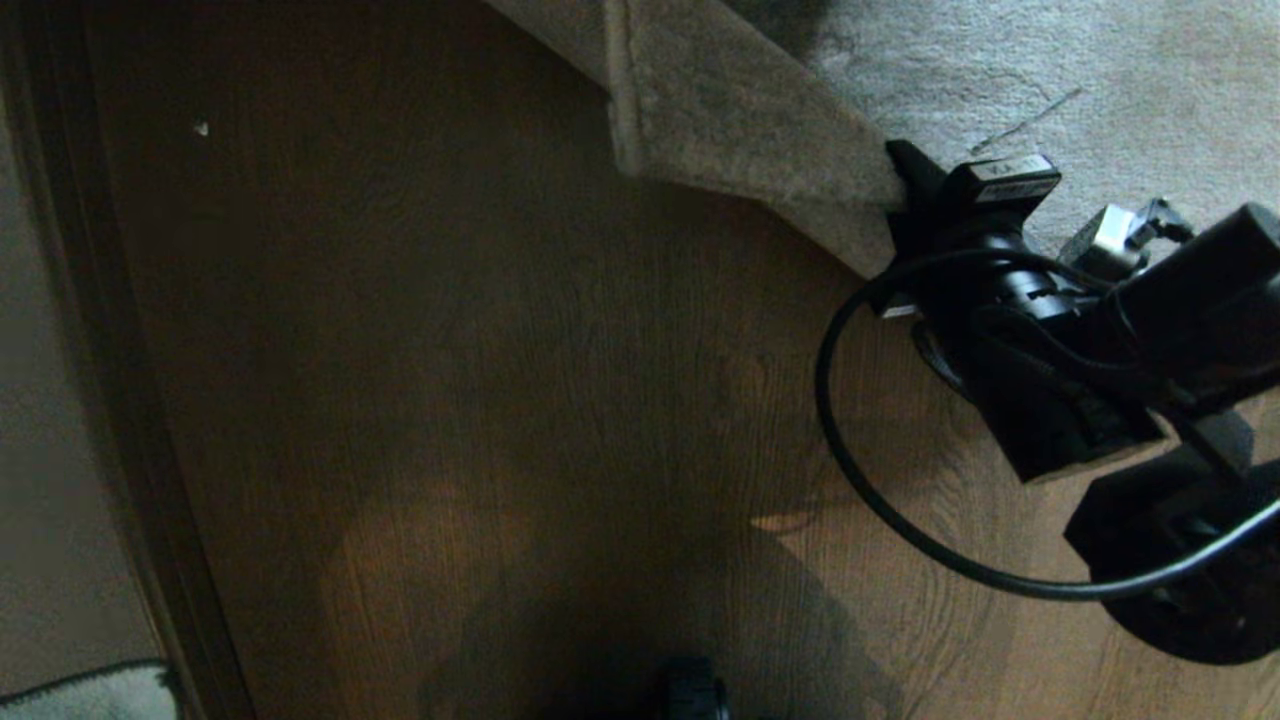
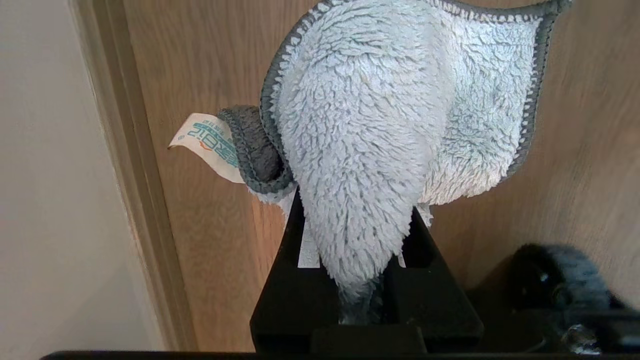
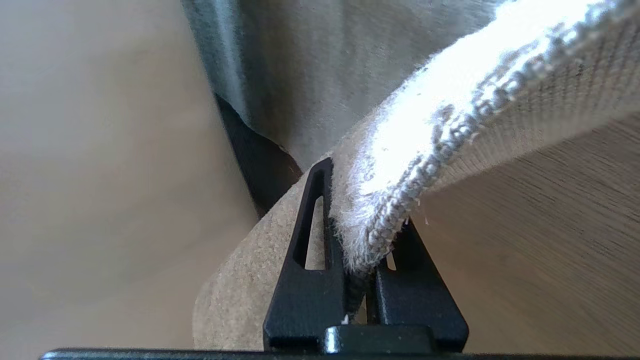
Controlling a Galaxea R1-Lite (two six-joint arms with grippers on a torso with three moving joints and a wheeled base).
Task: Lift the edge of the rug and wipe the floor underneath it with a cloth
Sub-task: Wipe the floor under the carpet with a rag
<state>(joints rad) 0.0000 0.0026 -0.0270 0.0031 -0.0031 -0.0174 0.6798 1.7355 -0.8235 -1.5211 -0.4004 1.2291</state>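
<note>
The grey-beige rug [image 1: 1000, 70] lies at the top of the head view, with its corner flap [image 1: 730, 120] raised off the brown wood floor [image 1: 500, 400]. My right gripper [image 1: 903, 195] is shut on the rug edge [image 3: 450, 115], whose hem sits pinched between the black fingers [image 3: 305, 280], held above the floor [image 3: 550, 240]. In the left wrist view my left gripper [image 2: 357, 207] is shut on the cloth [image 2: 370, 115], a fluffy pale bluish-white rag with a grey stitched border and a printed tag [image 2: 207, 142]. The cloth hangs over floor [image 2: 210, 250] beside a skirting board. The left gripper itself is outside the head view.
A dark skirting board [image 1: 110, 400] and a pale wall [image 1: 40, 400] run down the left side. A grey fabric corner [image 1: 90, 695] shows at the bottom left. A black cable [image 1: 850, 450] loops from my right arm. A dark round part [image 1: 695, 695] sits at the bottom edge.
</note>
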